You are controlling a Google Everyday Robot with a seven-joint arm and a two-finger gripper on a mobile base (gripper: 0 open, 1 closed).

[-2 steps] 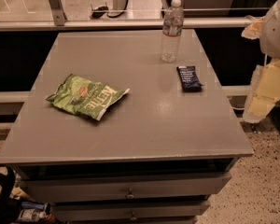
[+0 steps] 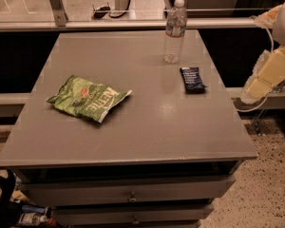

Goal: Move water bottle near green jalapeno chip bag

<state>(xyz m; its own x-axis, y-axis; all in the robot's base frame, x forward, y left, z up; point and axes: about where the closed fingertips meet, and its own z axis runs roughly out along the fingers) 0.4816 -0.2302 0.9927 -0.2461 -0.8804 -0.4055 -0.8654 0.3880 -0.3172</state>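
The water bottle (image 2: pixel 175 31) stands upright at the far right of the grey table (image 2: pixel 147 127). It is clear, with a white cap and a reddish label band. The green jalapeno chip bag (image 2: pixel 88 99) lies flat on the left part of the table, well apart from the bottle. My gripper (image 2: pixel 256 87) is the cream-coloured part at the right edge of the view. It hangs beyond the table's right edge, away from the bottle, and holds nothing that I can see.
A small dark blue snack wrapper (image 2: pixel 192 79) lies just in front of and to the right of the bottle. A metal rail (image 2: pixel 109 25) runs behind the table. Drawers (image 2: pixel 130 194) sit under the tabletop. Speckled floor lies to the right.
My gripper at the right edge has shifted a little up and to the left. The bottle, the bag and the wrapper have not moved.
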